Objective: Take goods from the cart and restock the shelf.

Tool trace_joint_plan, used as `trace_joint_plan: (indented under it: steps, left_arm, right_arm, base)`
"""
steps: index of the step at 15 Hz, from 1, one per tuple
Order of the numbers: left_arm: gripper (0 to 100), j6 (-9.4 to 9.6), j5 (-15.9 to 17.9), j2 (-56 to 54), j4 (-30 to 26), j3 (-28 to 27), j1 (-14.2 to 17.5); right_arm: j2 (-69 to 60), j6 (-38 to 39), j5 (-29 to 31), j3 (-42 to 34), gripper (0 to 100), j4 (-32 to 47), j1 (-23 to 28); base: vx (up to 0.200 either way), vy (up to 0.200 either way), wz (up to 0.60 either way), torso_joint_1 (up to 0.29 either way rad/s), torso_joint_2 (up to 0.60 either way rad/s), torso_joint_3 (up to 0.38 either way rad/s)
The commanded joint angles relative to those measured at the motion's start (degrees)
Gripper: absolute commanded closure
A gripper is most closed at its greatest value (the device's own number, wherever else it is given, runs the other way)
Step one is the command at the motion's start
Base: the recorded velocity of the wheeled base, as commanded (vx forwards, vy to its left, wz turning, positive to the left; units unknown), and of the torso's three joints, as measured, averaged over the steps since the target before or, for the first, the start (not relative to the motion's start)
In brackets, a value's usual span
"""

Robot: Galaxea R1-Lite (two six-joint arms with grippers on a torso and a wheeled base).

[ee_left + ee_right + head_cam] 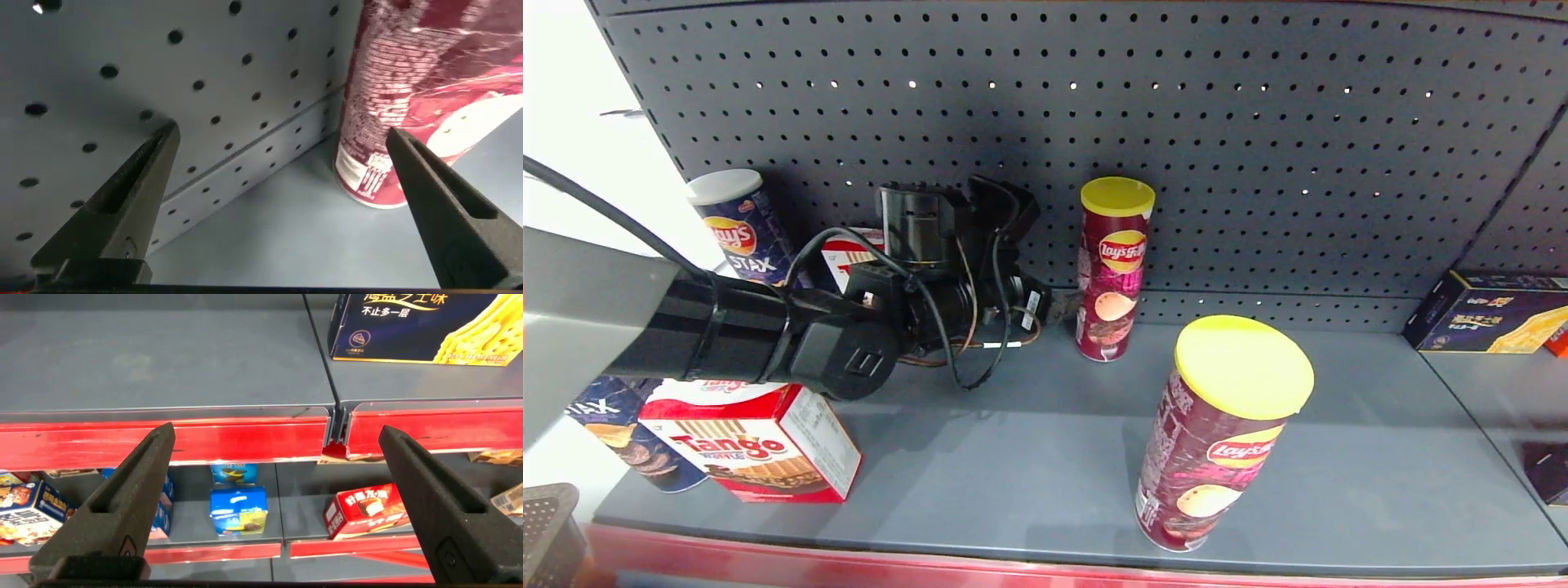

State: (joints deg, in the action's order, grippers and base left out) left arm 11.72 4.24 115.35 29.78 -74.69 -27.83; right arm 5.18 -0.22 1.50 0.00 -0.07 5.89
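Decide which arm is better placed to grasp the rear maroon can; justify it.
Left, probably: the left gripper, open, sits beside the rear can on the shelf. The right gripper faces red shelf edges elsewhere.

Left arm (698,327): black, tube-shaped link with a raised band around it, ending in a rounded black joint housing that has a small rectangular recess.
Wrist module (919,220): dark, boxy block with a cylindrical top.
Thick cable (596,208): black, smooth.
Thin cables (947,335): black loops, with orange and white wires and a small white tag.
Left gripper (282,131): two matte black wedge-shaped fingers tapering to narrow tips.
Right gripper (276,431): the same matte black tapered fingers, each with a small round mark near its base.
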Motion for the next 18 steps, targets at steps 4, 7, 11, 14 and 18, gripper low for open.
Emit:
trace_joint_plan:
  steps: [4,7,11,14,18]
  left_arm:
    - [0,0.06,-1.96,1.46,0.19,-0.81,-0.12]
    - [0,0.06,-2.57,1.28,0.28,-0.81,0.15]
    - [0,0.15,-5.74,-0.3,0.19,-0.37,0.41]
    - [0,0.5,-8.29,-0.56,0.28,0.07,0.15]
    - [0,1.56,-10.31,-0.39,0.28,-0.02,-1.08]
  right_arm:
    - [0.09,-0.04,-0.01,0.0,0,-0.01,0.0]
    - [0.09,-0.04,-0.01,0.0,0,-0.01,0.0]
    - [0.09,-0.04,-0.01,0.0,0,-0.01,0.0]
    - [0.09,-0.04,-0.01,0.0,0,-0.01,0.0]
    - [0.09,-0.04,-0.01,0.0,0,-0.01,0.0]
  base:
    - [0.0,0.0,0.0,0.0,0.0,0.0]
    - [0.0,0.0,0.0,0.0,0.0,0.0]
    - [0.0,0.0,0.0,0.0,0.0,0.0]
    - [0.0,0.0,0.0,0.0,0.0,0.0]
    - [0.0,0.0,0.0,0.0,0.0,0.0]
